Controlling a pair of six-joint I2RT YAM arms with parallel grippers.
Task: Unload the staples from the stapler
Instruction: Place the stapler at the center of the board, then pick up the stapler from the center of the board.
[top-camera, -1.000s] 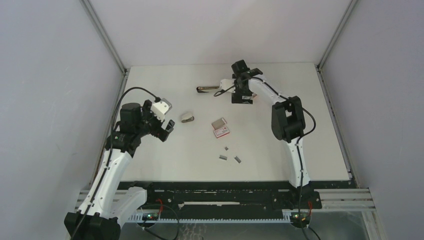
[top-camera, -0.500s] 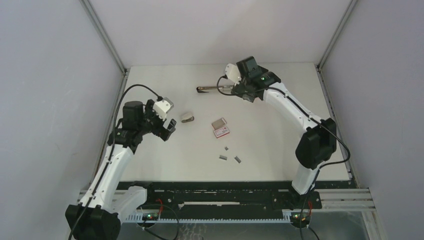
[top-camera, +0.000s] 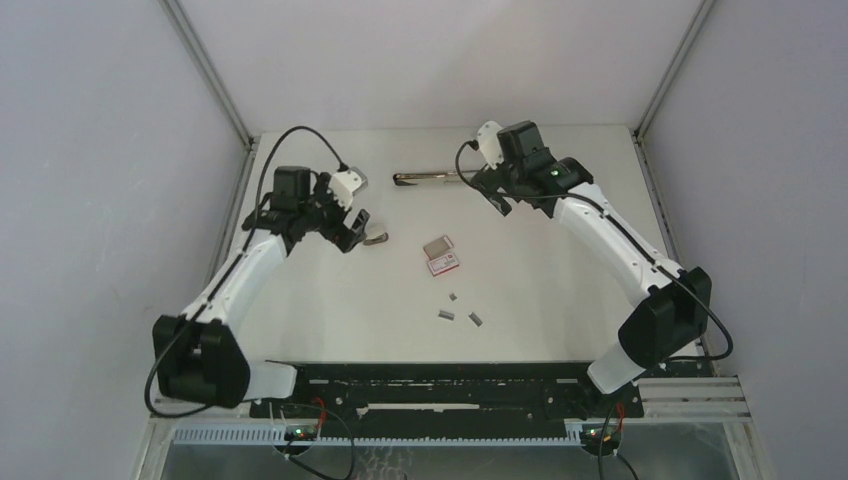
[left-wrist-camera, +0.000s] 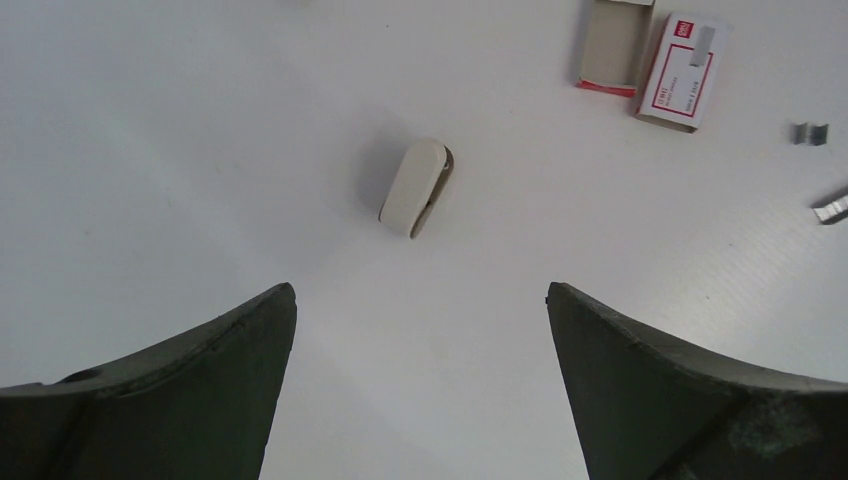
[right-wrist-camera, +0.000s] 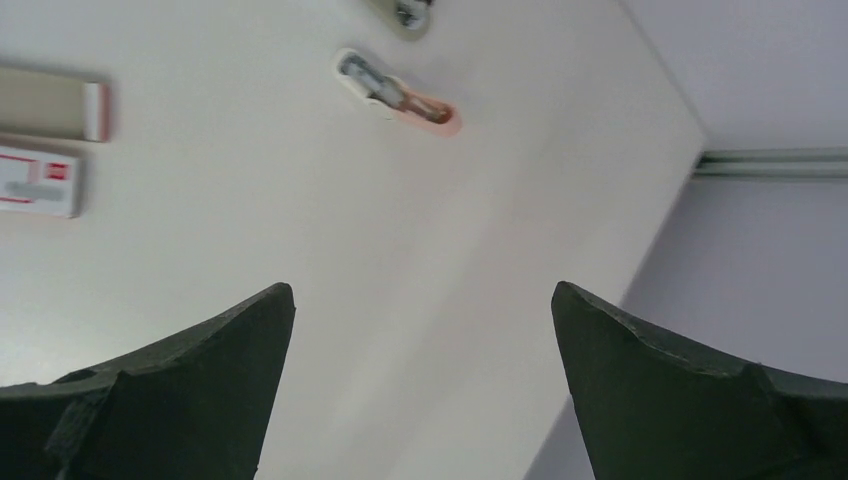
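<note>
on the near half of the table (top-camera: 560, 300), about midway across, the staples (top-camera: 446, 315) lie as three short grey strips, close together but apart from one another. two of them show at the right edge of the left wrist view. the red-and-white box (top-camera: 445, 264) sits just beyond them, with its open tray (top-camera: 437, 246) just beside it. the stapler (top-camera: 425, 178) lies near the far edge as a long, thin, dark shape. the right gripper (top-camera: 490, 193) is just beside the stapler's right end, jaws spread wide with nothing between them. the left gripper (top-camera: 354, 229) is also spread wide and empty, above the table surface. a small beige piece (top-camera: 377, 238) lies just beside its fingertips, ahead of the gap.
</note>
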